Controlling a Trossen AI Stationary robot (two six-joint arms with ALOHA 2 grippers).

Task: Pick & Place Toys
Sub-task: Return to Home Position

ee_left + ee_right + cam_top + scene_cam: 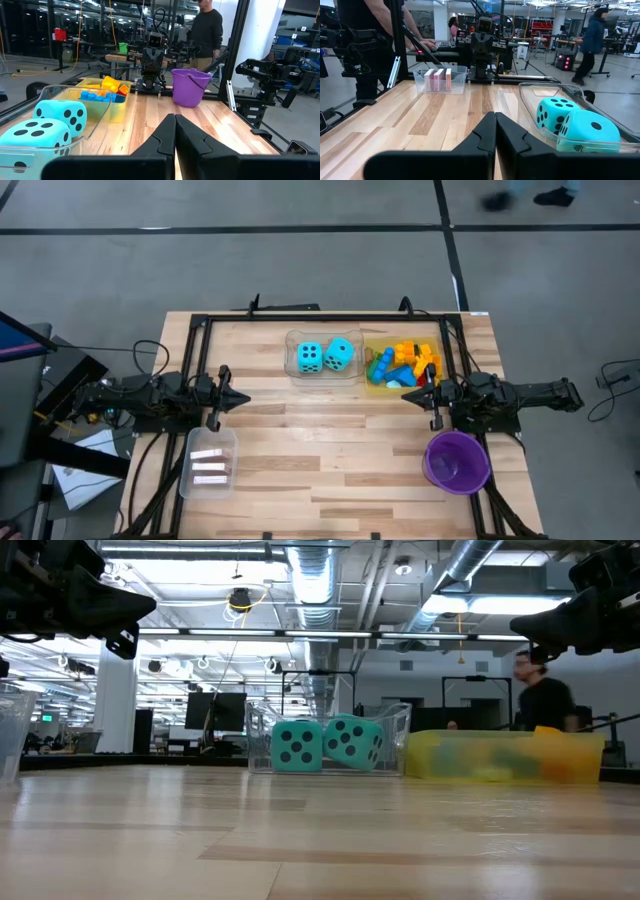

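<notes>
Two turquoise dice [325, 356] with black dots sit in a clear tray [294, 342] at the table's far middle; they also show in the low view [325, 744]. Several blue, yellow, orange and green bricks [403, 364] lie in a yellow tray [372, 385] beside it. Pink tiles [209, 466] lie in a clear tray [188, 480] at the near left. My left gripper [243, 399] is shut and empty above the table's left side. My right gripper [407, 395] is shut and empty at the brick tray's near edge, above the table.
A purple round bowl [457, 461] stands at the near right, under my right arm's wrist. A black frame [325, 315] runs along the table's far edge and both sides. Bare wood lies in the middle between the grippers. People stand in the room beyond the table.
</notes>
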